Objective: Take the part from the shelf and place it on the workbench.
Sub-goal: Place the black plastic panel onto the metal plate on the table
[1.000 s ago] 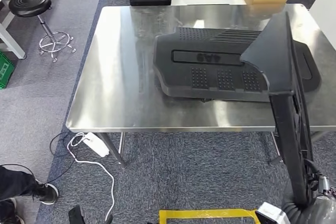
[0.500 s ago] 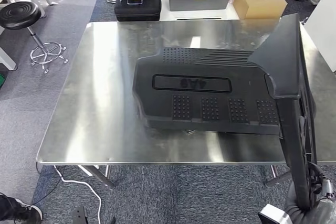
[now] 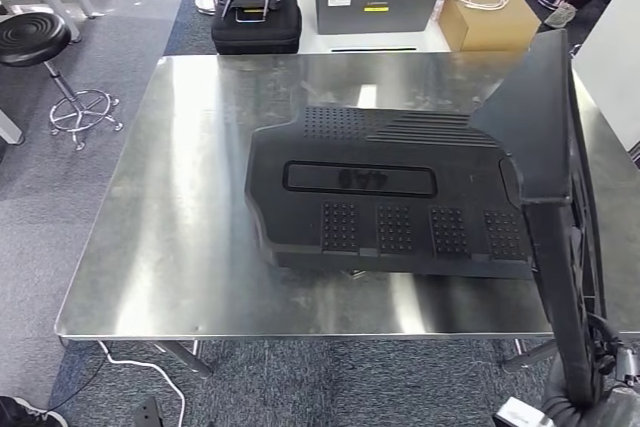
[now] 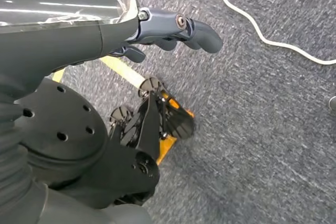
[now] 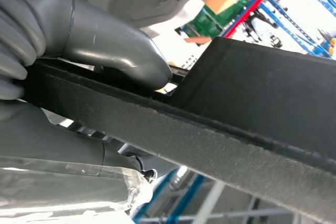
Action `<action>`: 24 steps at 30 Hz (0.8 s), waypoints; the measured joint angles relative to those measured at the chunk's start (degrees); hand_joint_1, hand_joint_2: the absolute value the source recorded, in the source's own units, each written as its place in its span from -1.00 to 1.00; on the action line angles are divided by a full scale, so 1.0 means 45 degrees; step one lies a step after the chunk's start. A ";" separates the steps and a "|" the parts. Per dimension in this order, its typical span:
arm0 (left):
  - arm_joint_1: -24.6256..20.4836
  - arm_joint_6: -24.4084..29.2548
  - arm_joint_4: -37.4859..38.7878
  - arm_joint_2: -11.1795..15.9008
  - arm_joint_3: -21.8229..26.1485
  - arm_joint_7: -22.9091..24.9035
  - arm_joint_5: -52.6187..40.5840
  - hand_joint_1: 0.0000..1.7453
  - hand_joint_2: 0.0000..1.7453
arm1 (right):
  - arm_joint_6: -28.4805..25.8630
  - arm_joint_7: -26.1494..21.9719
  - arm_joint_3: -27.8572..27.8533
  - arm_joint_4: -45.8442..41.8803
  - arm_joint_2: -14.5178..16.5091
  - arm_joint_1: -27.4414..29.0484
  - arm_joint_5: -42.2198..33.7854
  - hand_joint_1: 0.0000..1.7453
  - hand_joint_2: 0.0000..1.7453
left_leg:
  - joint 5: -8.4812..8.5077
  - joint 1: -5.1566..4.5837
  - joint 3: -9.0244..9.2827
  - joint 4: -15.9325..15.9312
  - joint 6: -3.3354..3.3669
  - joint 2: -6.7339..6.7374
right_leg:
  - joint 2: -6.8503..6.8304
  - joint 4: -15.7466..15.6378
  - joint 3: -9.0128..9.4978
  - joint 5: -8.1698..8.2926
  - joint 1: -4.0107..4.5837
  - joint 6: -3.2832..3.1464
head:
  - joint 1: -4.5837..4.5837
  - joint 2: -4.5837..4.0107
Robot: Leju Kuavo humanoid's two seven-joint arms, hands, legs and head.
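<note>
Steel desk (image 3: 189,217) dead ahead, with one black moulded panel (image 3: 377,197) lying flat at its centre. The carried part (image 3: 555,207) stands on edge at 4 o'clock, overlapping that panel's right end in view. Right hand (image 5: 79,77) grips the part's edge, thumb on one face, fingers on the other. Left hand (image 4: 174,27) hangs over carpet, holding nothing, fingers loosely apart. My call: tip the part flat and land it on bare steel toward 9 o'clock, not onto the panel. Release only once it's fully supported.
</note>
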 joint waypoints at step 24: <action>-0.0081 -0.0111 0.0000 -0.0035 -0.0118 0.0146 -0.0004 -1.00 1.00 | 0.0000 0.0432 -0.0038 0.0022 -0.0333 -0.0227 0.0680 1.00 1.00 | -0.0099 0.0007 0.0002 0.0000 0.0161 -0.0001 | 0.0006 -0.0207 0.0097 0.0002 0.0013 0.0130 | 0.0004 0.0000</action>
